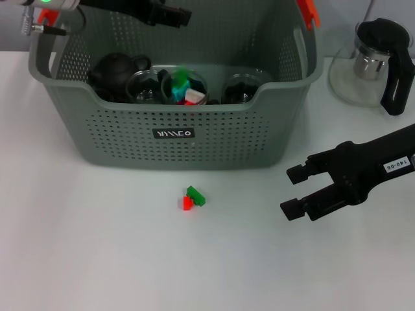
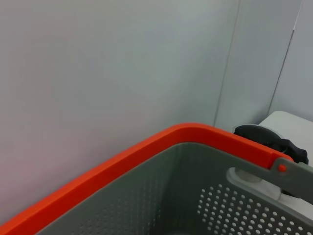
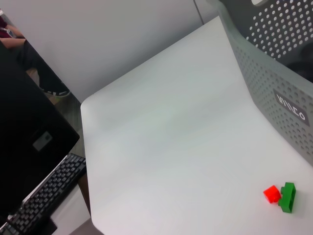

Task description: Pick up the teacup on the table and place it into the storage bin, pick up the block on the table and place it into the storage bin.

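Observation:
The storage bin (image 1: 117,123) stands at the table's far middle, its label facing me; its wall also shows in the right wrist view (image 3: 274,68) and its orange rim (image 2: 146,152) in the left wrist view. Glass teacups (image 1: 146,87) sit inside it, one holding coloured blocks (image 1: 185,87); no cup stands on the table. A green block and a red block (image 1: 193,197) (image 3: 282,195) lie on the table just in front of the bin. My right gripper (image 1: 288,191) hovers open to the blocks' right. My left gripper (image 1: 172,14) hangs over the bin's back left.
A black teapot (image 1: 117,68) lies in the bin's left part. A glass kettle with a black handle (image 1: 382,58) stands on the table right of the bin. A keyboard (image 3: 44,200) lies beyond the table's edge.

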Robot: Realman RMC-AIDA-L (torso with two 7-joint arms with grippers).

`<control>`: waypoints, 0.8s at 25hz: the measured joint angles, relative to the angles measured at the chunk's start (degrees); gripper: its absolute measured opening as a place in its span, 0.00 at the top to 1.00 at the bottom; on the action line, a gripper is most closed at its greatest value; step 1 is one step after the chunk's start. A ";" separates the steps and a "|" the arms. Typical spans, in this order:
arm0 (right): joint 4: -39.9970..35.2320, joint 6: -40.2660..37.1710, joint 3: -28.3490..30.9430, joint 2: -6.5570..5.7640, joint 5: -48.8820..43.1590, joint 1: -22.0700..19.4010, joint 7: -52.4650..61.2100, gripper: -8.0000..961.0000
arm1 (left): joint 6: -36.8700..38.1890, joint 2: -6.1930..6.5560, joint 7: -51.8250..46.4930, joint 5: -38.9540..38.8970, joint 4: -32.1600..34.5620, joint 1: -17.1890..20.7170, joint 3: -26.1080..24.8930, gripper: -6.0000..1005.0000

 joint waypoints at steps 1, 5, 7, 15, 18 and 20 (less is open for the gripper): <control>0.00 0.00 0.03 0.04 0.00 -0.02 -0.02 0.01 | 0.10 0.04 -0.01 0.00 0.21 0.08 0.01 0.50; 0.28 -0.12 0.13 0.05 0.00 -0.05 -0.06 0.01 | 2.17 0.26 -0.02 0.15 2.15 0.52 0.04 0.34; 0.49 -0.15 0.09 0.02 0.00 -0.08 -0.14 0.02 | 5.42 0.30 0.16 -0.33 4.87 1.37 -0.26 0.25; 1.51 0.08 0.19 -0.39 0.00 -0.18 -0.54 0.01 | 29.15 -3.65 13.22 -9.67 21.06 8.97 0.12 0.06; 1.54 0.26 0.26 -0.45 0.00 -0.18 -0.53 0.02 | 34.70 -5.91 16.45 -10.18 24.94 11.85 1.22 0.05; 1.56 0.36 0.29 -0.50 0.00 -0.16 -0.44 0.02 | 36.80 -7.05 17.35 -9.89 27.49 14.09 3.75 0.05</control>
